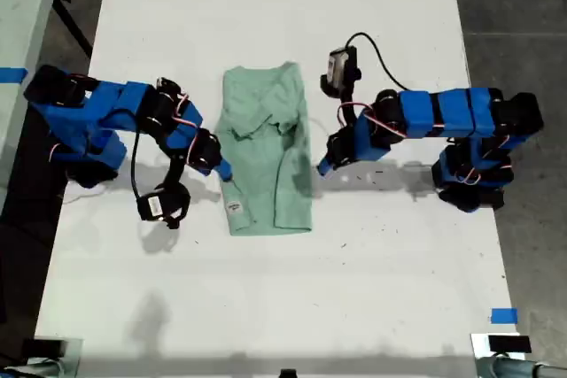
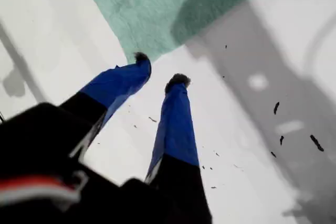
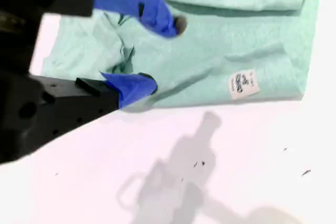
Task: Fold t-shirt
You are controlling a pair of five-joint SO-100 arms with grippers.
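t-shirt [image 1: 266, 152] folded lengthwise, long axis along table

A long white table [image 1: 283, 289] fills the middle of the exterior view, its surface dotted with small dark specks [image 2: 276, 107] and crossed by soft grey shadows. A short strip of blue tape [image 1: 503, 315] sticks near the table's lower corner at the exterior view's right, with a small black object [image 1: 509, 343] just below it at the edge. Another bit of blue tape [image 1: 12, 73] shows at the exterior view's left edge, on a pale surface beside the table. Dark grey floor [image 1: 518, 6] lies beyond the table on the exterior view's right
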